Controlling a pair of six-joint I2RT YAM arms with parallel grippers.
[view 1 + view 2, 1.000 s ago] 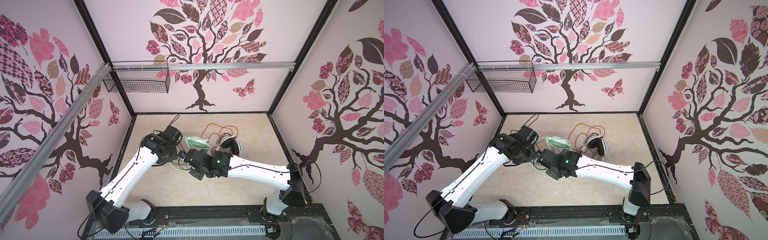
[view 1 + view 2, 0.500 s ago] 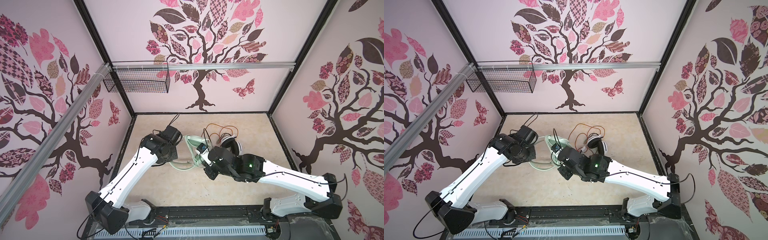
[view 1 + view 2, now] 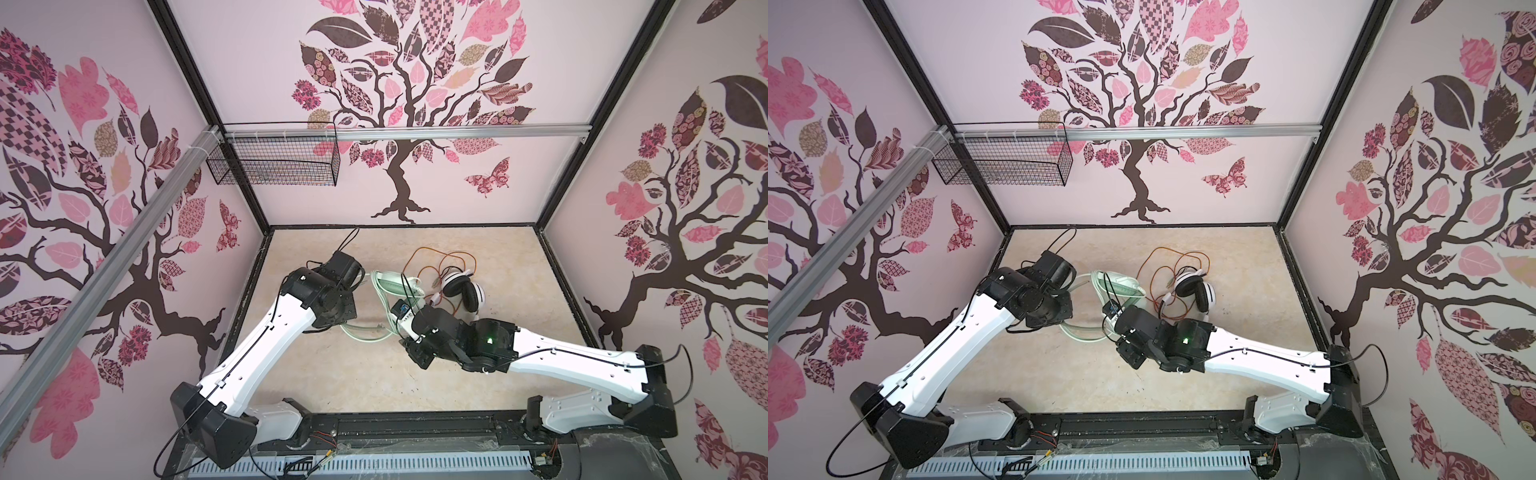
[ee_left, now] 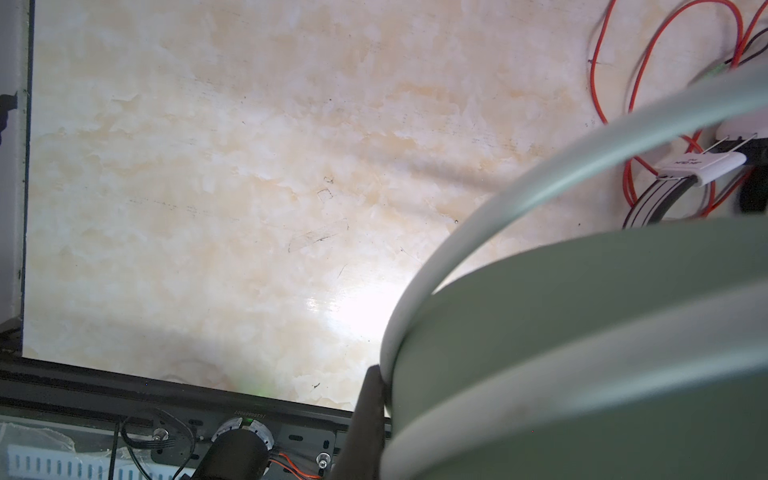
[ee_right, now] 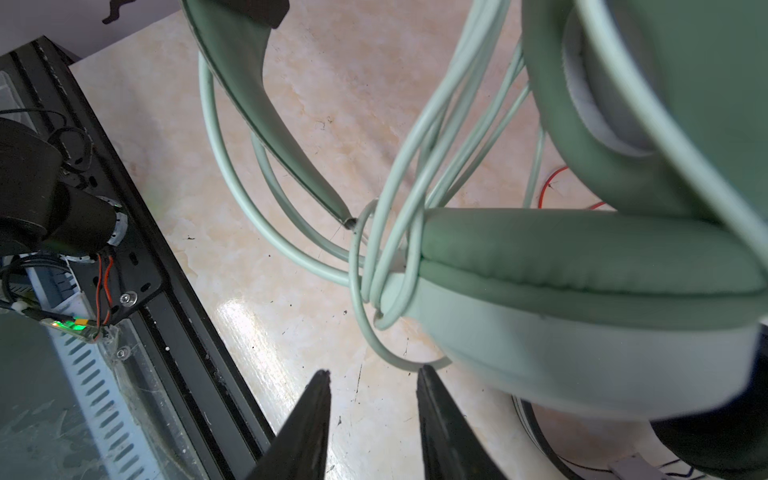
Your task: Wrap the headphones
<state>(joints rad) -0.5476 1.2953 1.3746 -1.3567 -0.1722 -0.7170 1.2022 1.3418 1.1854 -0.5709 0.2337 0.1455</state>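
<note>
Nearest, where the right arm ends just below the middle of both top views, the right gripper [image 5: 372,370] stands part open with nothing between its fingers. Its tips are just short of a loose loop of the green cord [image 5: 386,232]. That cord is wound in several turns beside an ear cup, but the turns look slack, and more of it hangs in loops above the table [image 3: 415,374]. With nothing pulling on the loose end, the turns could slide off and undo the wrap. A hasty pinch could also miss the thin loop or catch two strands at once.

Beyond, the green headphones [image 3: 392,284] sit at mid-frame, held by the headband, which the left gripper [image 4: 376,382] clamps tight. A slip there would drop the lot.

Farthest, right of centre, the white headphones [image 3: 461,289] lie with their orange cord [image 3: 432,257] sprawled, near enough to tangle with the green one.
</note>
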